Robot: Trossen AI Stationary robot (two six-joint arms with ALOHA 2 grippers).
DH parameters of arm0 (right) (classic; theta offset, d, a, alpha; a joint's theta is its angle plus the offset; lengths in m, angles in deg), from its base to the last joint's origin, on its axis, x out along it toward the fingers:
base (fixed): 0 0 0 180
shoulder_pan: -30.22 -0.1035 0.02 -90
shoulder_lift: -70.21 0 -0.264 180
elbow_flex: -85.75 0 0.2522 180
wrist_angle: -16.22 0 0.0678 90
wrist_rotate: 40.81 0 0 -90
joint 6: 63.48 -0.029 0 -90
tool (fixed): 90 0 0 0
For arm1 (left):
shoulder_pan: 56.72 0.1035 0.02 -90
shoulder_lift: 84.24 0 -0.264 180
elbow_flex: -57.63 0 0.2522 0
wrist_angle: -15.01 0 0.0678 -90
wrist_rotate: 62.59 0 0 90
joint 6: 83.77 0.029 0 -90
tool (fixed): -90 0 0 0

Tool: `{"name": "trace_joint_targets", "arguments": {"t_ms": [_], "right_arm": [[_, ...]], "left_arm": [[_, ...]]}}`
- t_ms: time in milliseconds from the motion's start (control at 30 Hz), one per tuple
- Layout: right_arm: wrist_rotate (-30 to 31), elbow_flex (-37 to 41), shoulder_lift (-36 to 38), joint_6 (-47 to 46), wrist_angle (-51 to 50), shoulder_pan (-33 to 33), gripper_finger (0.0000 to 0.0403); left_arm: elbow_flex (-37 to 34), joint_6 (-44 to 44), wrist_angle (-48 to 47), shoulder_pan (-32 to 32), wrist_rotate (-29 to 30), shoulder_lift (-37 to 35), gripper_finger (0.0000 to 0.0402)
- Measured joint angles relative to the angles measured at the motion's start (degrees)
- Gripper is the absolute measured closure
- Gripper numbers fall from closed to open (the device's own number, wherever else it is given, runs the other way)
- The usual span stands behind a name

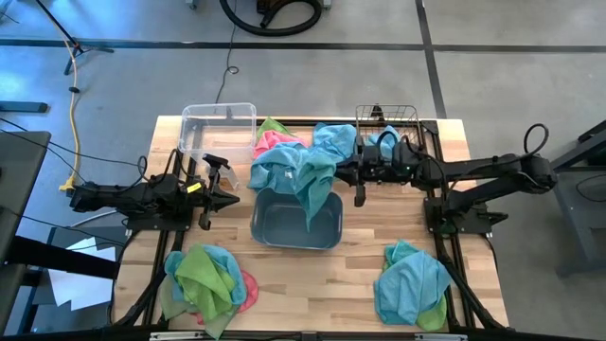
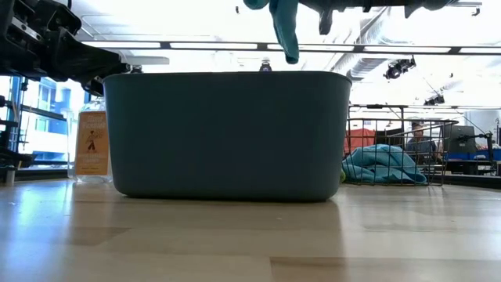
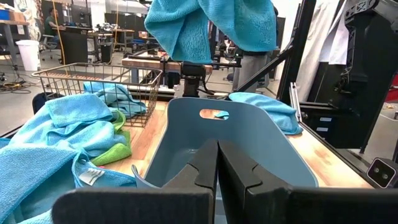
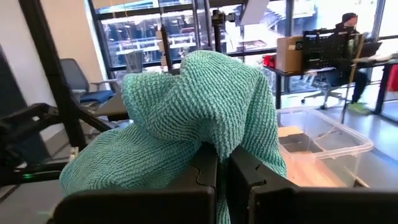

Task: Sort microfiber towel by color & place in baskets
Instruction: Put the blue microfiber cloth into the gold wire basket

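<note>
A grey-blue tub (image 1: 295,227) stands at the table's middle. Above it hangs a blue towel (image 1: 298,175), bunched, with my right gripper (image 4: 222,158) shut on it, reaching in level from the table's right. In the low view the towel's lower end (image 2: 286,35) hangs above the tub's rim (image 2: 227,74). My left gripper (image 3: 217,168) is shut on nothing at the table's left, pointing at the tub (image 3: 230,134). A clear bin (image 1: 218,128) stands at the far left. A wire basket (image 1: 388,118) at the far right holds a blue towel (image 2: 383,164). My right gripper pinches a bunched fold of the blue towel (image 4: 205,134) between its two fingers, coming level from the table's right. The cloth drapes over and around the fingers, which hides how many layers are held. The towel hangs slack below, clear of the tub.
Towel piles lie on the table. A pink, green and blue one (image 1: 279,142) is at the far middle, a green, blue and pink one (image 1: 204,279) at the near left, and a blue and green one (image 1: 412,284) at the near right. A person sits in the room beyond.
</note>
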Motion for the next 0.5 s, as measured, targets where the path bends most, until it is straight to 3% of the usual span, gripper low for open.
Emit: {"name": "trace_joint_targets", "arguments": {"t_ms": [133,300,433,500], "right_arm": [[2.27,0.00,0.03,2.04,0.07,3.75,0.0403],[2.40,-0.04,2.07,1.95,-1.47,13.18,0.0403],[7.07,-0.13,5.32,2.11,-8.70,21.57,0.0403],[11.72,-1.94,6.92,2.25,-18.05,25.18,0.0403]], "left_arm": [[0.00,0.00,-0.01,-0.01,-0.01,0.02,0.0402],[0.00,0.00,0.00,-0.01,-0.01,0.01,0.0401],[0.00,0.00,0.00,0.01,0.00,0.02,0.0402],[0.00,0.00,0.00,-0.01,-0.01,0.00,0.0401]]}}
